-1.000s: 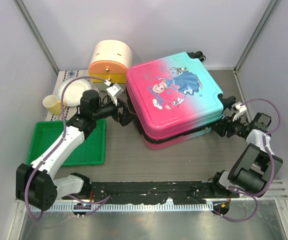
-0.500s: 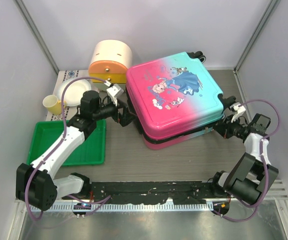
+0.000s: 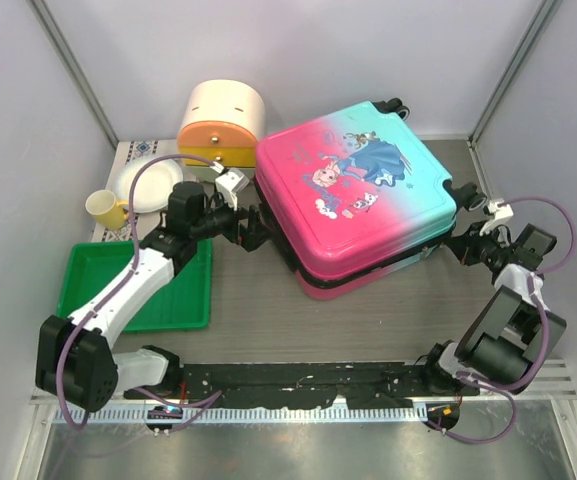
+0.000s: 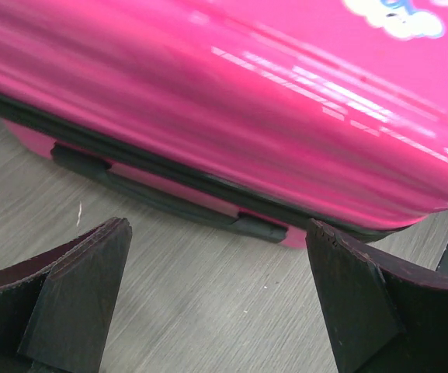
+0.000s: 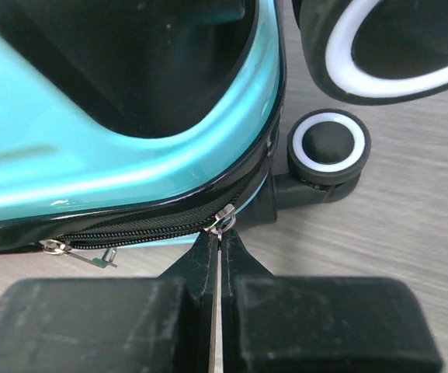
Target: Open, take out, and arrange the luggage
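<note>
luggage (image 3: 363, 190), zip pull (image 5: 222, 220) in right end effector (image 5: 219, 235)

**Suitcase flat and partly unzipped, one pull in the right jaws**

The luggage (image 3: 353, 190) lies flat with its shells together and the princess print facing up. The pink end is toward the left gripper (image 3: 251, 226) and the turquoise end toward the right gripper (image 3: 465, 246). Its black side handle (image 4: 169, 203) sits just ahead of the wide-apart left jaws. At the wheel (image 5: 328, 148) corner, a silver zip pull (image 5: 222, 221) is pinched in the closed right jaws.
</note>
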{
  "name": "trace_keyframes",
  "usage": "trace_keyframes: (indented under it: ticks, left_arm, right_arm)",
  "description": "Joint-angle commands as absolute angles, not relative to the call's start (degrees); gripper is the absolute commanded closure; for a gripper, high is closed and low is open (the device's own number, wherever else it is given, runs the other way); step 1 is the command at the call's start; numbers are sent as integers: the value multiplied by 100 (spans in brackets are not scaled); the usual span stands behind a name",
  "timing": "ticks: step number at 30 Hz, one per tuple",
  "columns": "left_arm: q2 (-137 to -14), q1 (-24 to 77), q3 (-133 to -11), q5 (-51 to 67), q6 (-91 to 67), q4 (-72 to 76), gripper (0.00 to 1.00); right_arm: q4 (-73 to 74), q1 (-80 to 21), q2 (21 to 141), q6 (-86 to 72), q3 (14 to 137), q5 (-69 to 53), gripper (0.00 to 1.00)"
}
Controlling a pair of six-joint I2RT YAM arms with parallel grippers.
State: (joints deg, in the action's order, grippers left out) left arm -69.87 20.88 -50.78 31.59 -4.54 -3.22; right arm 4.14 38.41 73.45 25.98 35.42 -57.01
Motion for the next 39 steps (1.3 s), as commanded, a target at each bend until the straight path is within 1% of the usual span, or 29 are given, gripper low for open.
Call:
trace_keyframes:
  ticks: [1,4,7,10,11,14,16,17,18,20,23,28,29,31,35,38,39]
  left_arm:
    - [-7242,2004,-5317,2857,-886,-325,0]
    - [-7444,1828,-5344,2865,-1159,-229,1]
    - [-7558,1723,-5405,2821,-1598,-289,1]
    - [-7585,1714,-5388,2611,-2423,-641,3]
    - [-7594,1714,-5370,2515,-3000,-868,5]
    - [-7778,1784,-5335,2049,-3829,-1342,10]
    - [-8014,1889,-5431,1864,-4305,-1546,11]
    - [-8094,2090,-5466,1689,-4437,-1703,15]
    - [-8182,2231,-5658,1200,-4639,-1896,17]
    - [-8454,2573,-5870,941,-4824,-2205,16]
    - [-8736,2821,-6108,713,-5159,-2268,16]
    - [-9166,2918,-6161,519,-5877,-2276,16]
    - [-9350,2918,-6170,640,-5984,-2198,16]
    - [-9553,3014,-6301,677,-6038,-2127,18]
    - [-9852,3146,-6688,396,-6099,-2118,18]
    - [-10080,3217,-6829,378,-6266,-2215,22]
    - [-10177,3252,-6873,221,-6267,-2267,34]
  right_arm:
    - [-1158,3999,7725,2935,4113,-5247,99]
    - [-1318,4043,7936,3190,4192,-5422,99]
    - [-1169,4043,8086,3392,4289,-5651,99]
    - [-1178,4034,8112,3393,4271,-5722,99]
    - [-1178,4034,8104,3393,4254,-5730,99]
    - [-1160,4034,8060,3428,4175,-5801,99]
    - [-1125,4025,8007,3437,4131,-5845,99]
    - [-1125,4025,7981,3437,4105,-5845,99]
    - [-1108,4025,7963,3437,4087,-5845,99]
    - [-1064,4025,7902,3437,4078,-5854,99]
    - [-941,4025,7796,3472,4078,-5880,99]
    - [-835,4025,7629,3498,4026,-5976,99]
    - [-852,4025,7603,3524,4008,-5985,99]
    - [-853,4025,7550,3612,3946,-6020,99]
    - [-861,4025,7559,3639,3911,-6091,99]
    - [-870,4025,7559,3656,3894,-6143,99]
    - [-870,4025,7559,3665,3885,-6161,99]
